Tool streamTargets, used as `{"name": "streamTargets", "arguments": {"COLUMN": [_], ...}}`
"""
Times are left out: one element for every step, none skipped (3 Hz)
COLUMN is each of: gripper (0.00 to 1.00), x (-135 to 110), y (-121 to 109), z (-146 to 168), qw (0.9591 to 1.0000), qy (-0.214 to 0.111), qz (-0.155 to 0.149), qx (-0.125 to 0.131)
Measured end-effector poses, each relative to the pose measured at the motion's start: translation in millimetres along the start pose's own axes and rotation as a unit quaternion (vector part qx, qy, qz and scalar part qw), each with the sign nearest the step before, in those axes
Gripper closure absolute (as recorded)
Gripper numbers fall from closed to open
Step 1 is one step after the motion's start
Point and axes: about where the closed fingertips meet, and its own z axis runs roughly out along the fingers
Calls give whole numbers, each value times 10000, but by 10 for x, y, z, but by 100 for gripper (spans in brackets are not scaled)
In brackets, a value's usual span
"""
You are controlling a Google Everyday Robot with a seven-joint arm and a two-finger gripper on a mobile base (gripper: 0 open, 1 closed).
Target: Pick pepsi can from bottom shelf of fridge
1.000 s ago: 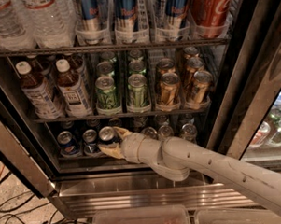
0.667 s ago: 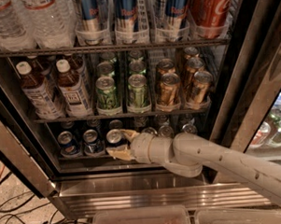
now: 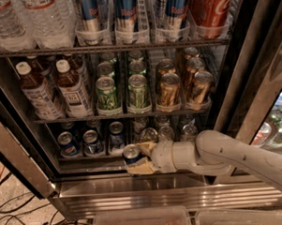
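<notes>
The fridge (image 3: 149,189) stands open with its steel sill in front. On the bottom shelf (image 3: 63,160) stand short blue pepsi cans (image 3: 68,144) at the left and silver cans (image 3: 166,133) at the right. My gripper (image 3: 136,160) comes in from the right on a white arm (image 3: 218,155). It is shut on one pepsi can (image 3: 131,153), held at the front edge of the bottom shelf, just above the sill. The tan fingers (image 3: 141,168) grip the front and back of the can.
The rack above holds green cans (image 3: 106,93) and gold cans (image 3: 169,89), with tea bottles (image 3: 72,89) at the left. The top rack holds water bottles, tall slim blue cans and a red can (image 3: 209,8). Cables lie on the floor at the left. Clear bins (image 3: 141,221) sit below.
My gripper has drawn back to the right and outward with the pepsi can in it, from the third lane to the shelf's front edge.
</notes>
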Motion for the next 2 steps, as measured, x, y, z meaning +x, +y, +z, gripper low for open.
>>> {"name": "streamTargets", "arguments": {"gripper": [100, 100], "x": [-3, -250], "y": [332, 630], "z": [-232, -405], "qw": [9989, 9979], "qy": [166, 143], "qz": [48, 60], "qx": [-437, -623]}}
